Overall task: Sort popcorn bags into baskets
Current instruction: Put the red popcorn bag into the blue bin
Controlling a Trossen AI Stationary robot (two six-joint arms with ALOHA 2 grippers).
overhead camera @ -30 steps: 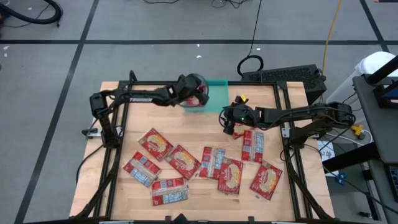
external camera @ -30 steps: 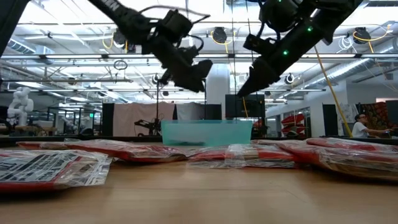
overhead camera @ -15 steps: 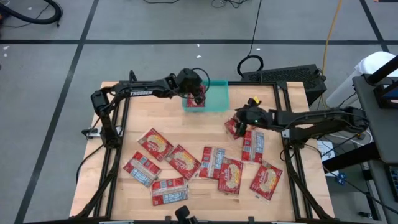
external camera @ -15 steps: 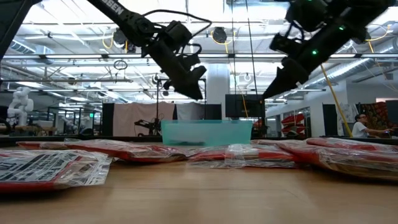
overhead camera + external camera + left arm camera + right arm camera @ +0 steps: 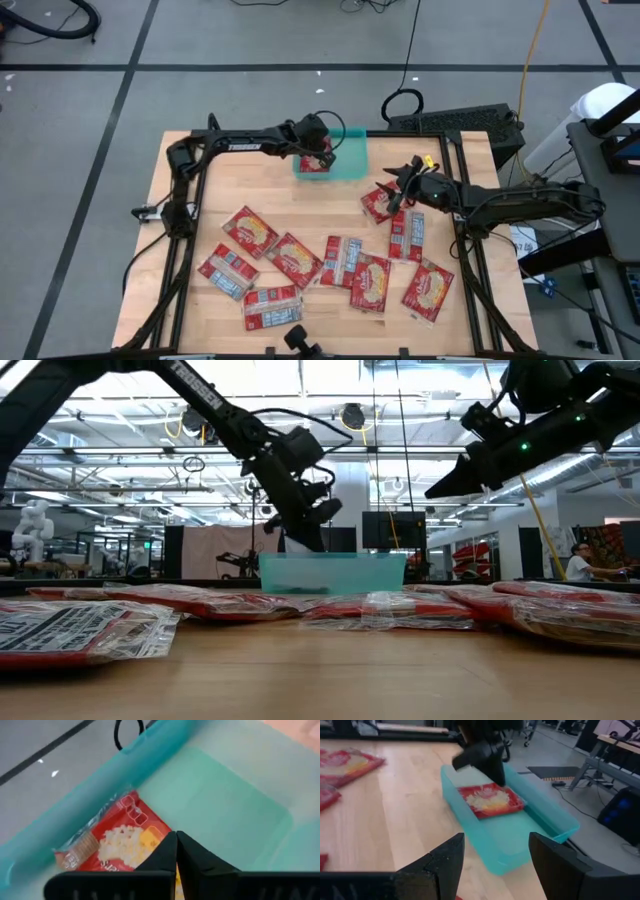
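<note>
One popcorn bag is lying in the teal basket; left tool is sitting above it, fingers together, empty. Right tool is hovering with fingers apart over the bag nearest the basket. Nine loose bags are waiting on the desk.

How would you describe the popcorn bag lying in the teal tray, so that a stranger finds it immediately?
Look at the far edge of the wooden table, where the shallow teal tray stands. One red popcorn bag lies flat in it, picture side up, under the left pincer. It is the only bag in the tray; all others lie on the bare wood.
</note>
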